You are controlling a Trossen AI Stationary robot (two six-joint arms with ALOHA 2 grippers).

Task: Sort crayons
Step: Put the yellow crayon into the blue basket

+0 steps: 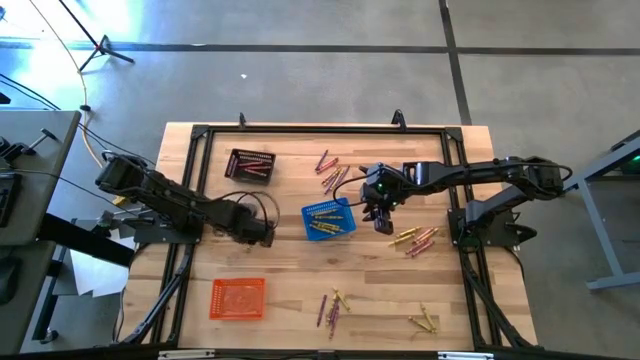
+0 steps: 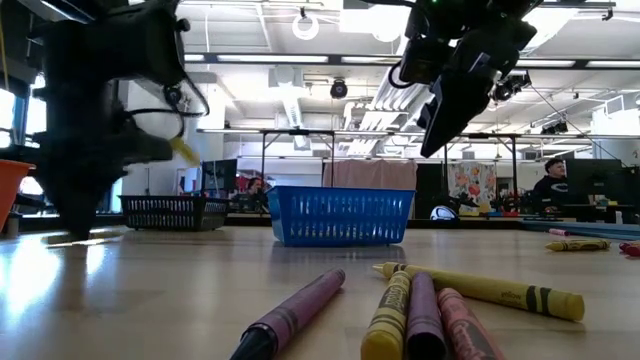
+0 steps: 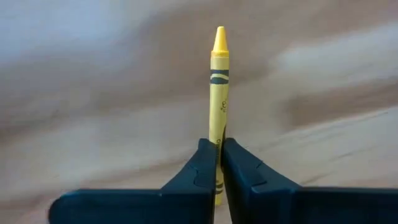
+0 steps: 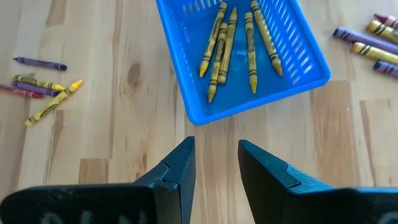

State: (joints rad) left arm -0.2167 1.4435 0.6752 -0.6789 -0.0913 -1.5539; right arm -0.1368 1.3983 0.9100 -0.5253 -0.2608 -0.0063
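Note:
My left gripper (image 1: 265, 233) stands low over the table, left of the blue mesh basket (image 1: 328, 220), shut on a yellow crayon (image 3: 217, 87). Several yellow crayons (image 4: 233, 46) lie inside the blue basket. My right gripper (image 1: 383, 215) hangs open and empty above the table, just right of that basket; its fingers (image 4: 186, 168) frame bare wood in front of the basket's rim (image 4: 249, 102). More loose crayons (image 1: 415, 240) in yellow, pink and purple lie on the table in small heaps. My left gripper pinches the yellow crayon between its two fingers (image 3: 202, 165), on the wrapped shaft near its blunt end (image 3: 218, 135). The fingers come from above, pointing down, and lie across the crayon. The pointed end (image 3: 219, 37) runs out beyond the fingers. Whether the crayon is clear of the wood, I cannot tell.
A black basket (image 1: 250, 163) with red crayons stands at the far left, an orange basket (image 1: 238, 297) at the near left. Crayon heaps lie at the far middle (image 1: 330, 172), near middle (image 1: 330, 308) and near right (image 1: 425, 322). A black rail frame (image 1: 200, 135) borders the table.

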